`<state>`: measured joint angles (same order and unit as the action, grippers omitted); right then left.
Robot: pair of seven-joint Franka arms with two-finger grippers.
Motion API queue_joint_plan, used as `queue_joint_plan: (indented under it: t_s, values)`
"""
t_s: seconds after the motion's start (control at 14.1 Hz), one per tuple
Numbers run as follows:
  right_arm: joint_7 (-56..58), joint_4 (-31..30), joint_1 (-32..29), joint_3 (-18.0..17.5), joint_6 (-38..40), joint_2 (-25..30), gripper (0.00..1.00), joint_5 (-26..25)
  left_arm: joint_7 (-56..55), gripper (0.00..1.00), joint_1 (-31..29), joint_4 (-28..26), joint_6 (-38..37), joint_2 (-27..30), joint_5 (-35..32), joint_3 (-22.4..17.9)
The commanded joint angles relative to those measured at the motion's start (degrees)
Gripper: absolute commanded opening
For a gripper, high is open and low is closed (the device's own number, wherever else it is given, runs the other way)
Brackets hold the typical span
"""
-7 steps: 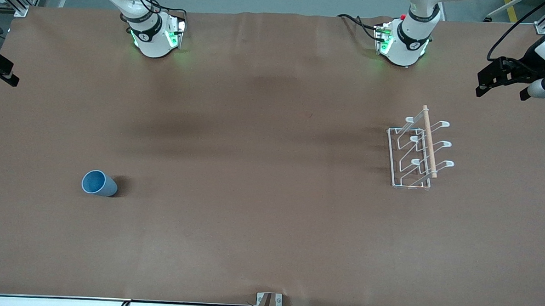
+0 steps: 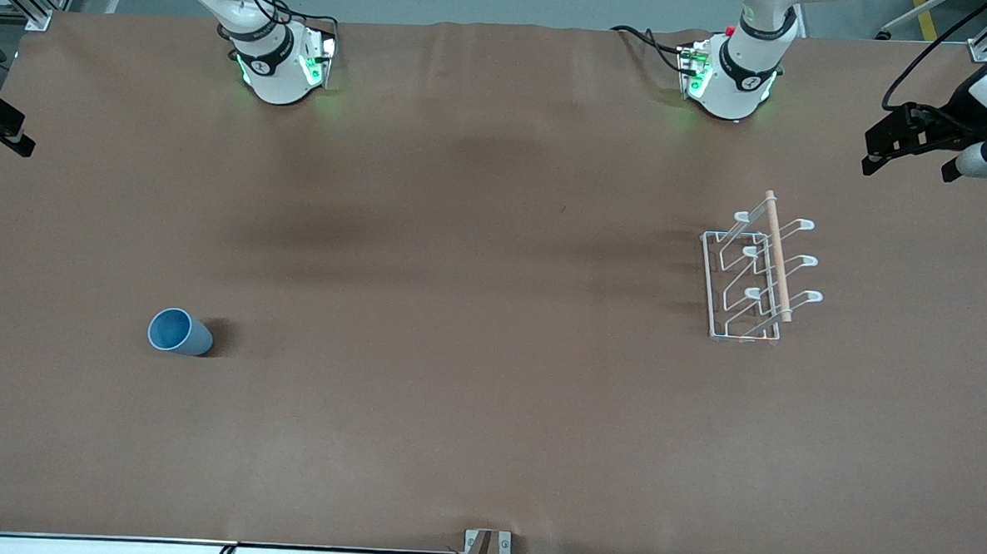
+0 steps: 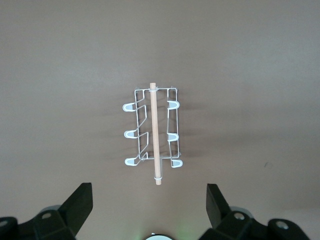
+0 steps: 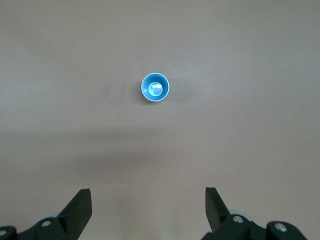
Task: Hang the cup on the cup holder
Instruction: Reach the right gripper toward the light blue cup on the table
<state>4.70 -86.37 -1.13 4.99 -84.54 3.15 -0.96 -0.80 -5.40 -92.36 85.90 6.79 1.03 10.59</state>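
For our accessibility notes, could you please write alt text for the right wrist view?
A small light blue cup stands upright, mouth up, alone on the brown table, seen from above. The right tool hangs high over the table, fingers wide open.

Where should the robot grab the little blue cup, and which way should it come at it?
Probably by the rim, from straight above. The cup stands upright with its mouth open, so one finger could go inside and one outside the wall. Squeezing its smooth, tapered sides may let it slip. The open right gripper hangs high over the table with the cup in its view.
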Motion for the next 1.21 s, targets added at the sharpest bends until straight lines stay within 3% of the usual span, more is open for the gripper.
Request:
queue_joint_plan:
  t_s: [0.0, 0.43, 0.85, 1.0, 1.14]
  values:
    - [-0.83, -0.91, -0.72, -0.51, -0.54, 0.55, 1.0, 0.17, 1.23, 1.0, -0.31, 1.66, -0.12, -0.55, -0.07, -0.04]
    - [-0.66, -3.79, -2.46, -0.51, -3.6, -0.25, 0.99, 2.1, 1.59, 1.0, -0.4, 1.31, -0.82, -0.64, 0.11, -0.04]
    - [-0.3, -23.99, -4.67, -0.51, -27.3, -0.51, 1.0, 2.1, 1.15, 1.0, -0.4, 1.39, -1.88, -0.64, 0.37, -0.04]
    - [-0.13, -28.84, -5.11, -0.51, -35.74, -4.35, 0.99, 2.1, 1.5, 1.0, -0.49, 1.31, -1.88, -0.64, 0.37, -0.04]
    - [-0.13, -29.39, -5.02, -0.51, -41.47, -10.5, 0.99, 2.01, 1.5, 1.0, -0.49, 1.31, -1.88, -0.64, 0.37, -0.04]
